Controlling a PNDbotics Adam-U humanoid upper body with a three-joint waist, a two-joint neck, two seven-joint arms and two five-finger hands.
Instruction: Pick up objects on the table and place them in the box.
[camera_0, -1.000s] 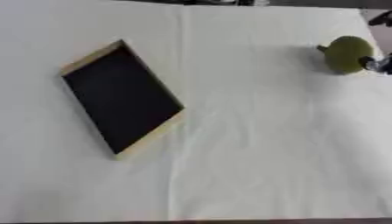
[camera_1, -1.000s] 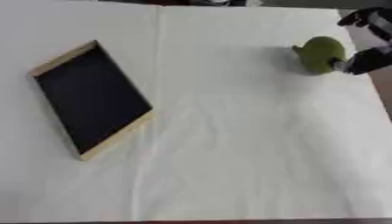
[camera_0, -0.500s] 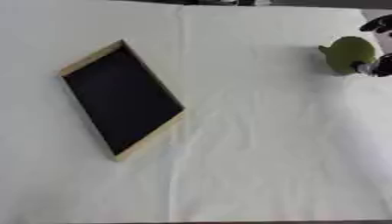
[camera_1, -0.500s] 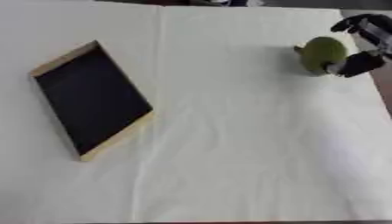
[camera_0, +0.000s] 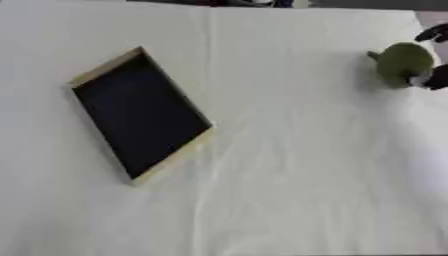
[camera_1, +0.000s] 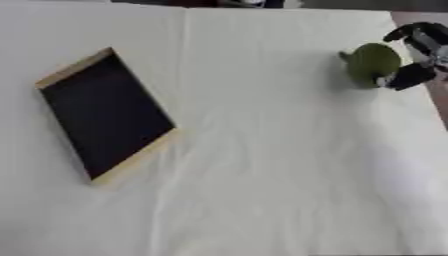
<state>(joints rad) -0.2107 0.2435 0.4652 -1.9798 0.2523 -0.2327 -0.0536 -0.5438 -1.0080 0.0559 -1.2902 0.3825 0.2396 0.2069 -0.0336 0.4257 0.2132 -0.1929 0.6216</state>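
The right hand (camera_1: 418, 55) comes in from the right edge at about 2 o'clock of the picture, and its fingers (camera_1: 404, 77) are curled around the far and near sides of the one green fruit (camera_1: 373, 63), a round thing like a pear with a small stem end pointing toward 10 o'clock. One dark finger arches over the top of the fruit and another touches its lower right side, so I judge the hand is closing on it, but the fruit seems to rest on the counter (camera_1: 262, 190) and is not lifted. The fruit lies just at the left of the palm, at 9 o'clock from it, almost round with no clear long axis. There is one box (camera_1: 105, 115), a shallow tray with a wooden rim and a dark floor, well apart at 8 o'clock from the fruit; its long axis runs from 11 to 5 o'clock. The left hand shows in no view, so the right hand is the nearer one. I count one fruit, one box, nothing inside the box.
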